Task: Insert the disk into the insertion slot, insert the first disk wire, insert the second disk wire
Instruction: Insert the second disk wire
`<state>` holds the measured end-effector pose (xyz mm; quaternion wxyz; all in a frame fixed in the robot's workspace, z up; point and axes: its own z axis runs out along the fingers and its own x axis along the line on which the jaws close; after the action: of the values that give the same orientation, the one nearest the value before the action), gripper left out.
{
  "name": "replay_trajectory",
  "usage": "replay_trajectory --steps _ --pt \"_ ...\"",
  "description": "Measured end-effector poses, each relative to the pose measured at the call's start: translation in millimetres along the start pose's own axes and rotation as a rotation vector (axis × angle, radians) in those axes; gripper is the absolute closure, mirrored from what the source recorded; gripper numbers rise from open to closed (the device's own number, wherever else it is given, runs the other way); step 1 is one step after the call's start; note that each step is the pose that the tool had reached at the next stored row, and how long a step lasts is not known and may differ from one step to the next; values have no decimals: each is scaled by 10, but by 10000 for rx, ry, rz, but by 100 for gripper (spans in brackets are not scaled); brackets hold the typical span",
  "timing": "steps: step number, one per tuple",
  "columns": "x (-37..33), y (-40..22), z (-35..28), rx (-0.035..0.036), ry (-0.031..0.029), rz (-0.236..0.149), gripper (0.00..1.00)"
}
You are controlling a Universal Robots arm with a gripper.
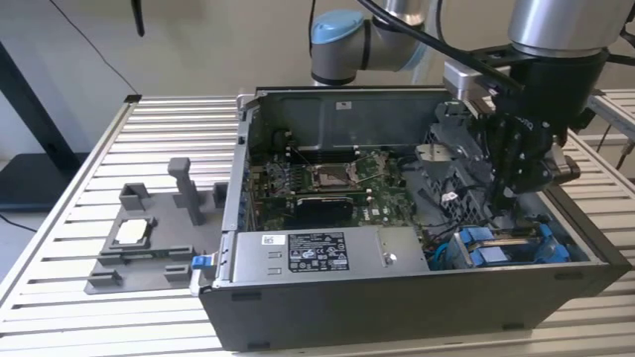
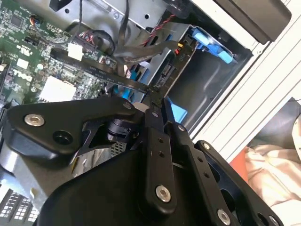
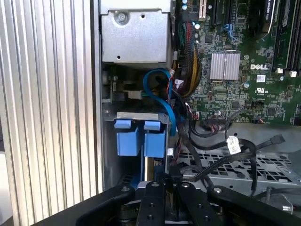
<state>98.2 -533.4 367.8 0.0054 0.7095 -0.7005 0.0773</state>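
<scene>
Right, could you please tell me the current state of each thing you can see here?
computer case: open, side panel off.
disk: apparently seated in the insertion slot.
hand: inside the case, over the disk.
black cables: one held in the gripper, the others draped inside the case.
processor: outside the case, lying in the grey fixture.

Metal, plastic and circuit board in an open computer case

The case [image 1: 397, 297] was matt dark-grey metal on a ribbed, pale metal surface [image 1: 59, 245]; the pincer [image 2: 155, 101] was matt black with shiny screws, the insertion slot [image 3: 141, 136] carried glossy blue plastic rails, the motherboard [image 3: 263, 70] looked green.
</scene>
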Motion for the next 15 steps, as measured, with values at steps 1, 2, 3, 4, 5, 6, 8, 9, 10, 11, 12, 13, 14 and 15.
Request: replay_trajectory --steps 1,2,3,4,5,6,8,9,10,11,12,13,14,15 --pt "20 -9 5 -7 -32 3 84" --pt "41 -18 11 -15 -68 5 84" --pt "63 -26 16 -24 -95 7 84" --pt "84 -33 20 -32 -126 9 84" --pt "103 -40 25 -38 -164 12 84" --pt "118 -44 30 -39 -227 19 84" --pt "134 -46 36 -37 -540 50 84" --pt "140 -46 37 -35 -730 70 84" --pt "145 -47 38 -34 -907 87 84" --pt "151 -47 39 -33 -1087 105 84" --pt "163 -48 42 -31 -1273 123 84" --pt "178 -49 45 -30 -1444 141 84" --pt "195 -50 49 -29 -1600 156 84" --pt "211 -51 53 -28 -1749 172 84"
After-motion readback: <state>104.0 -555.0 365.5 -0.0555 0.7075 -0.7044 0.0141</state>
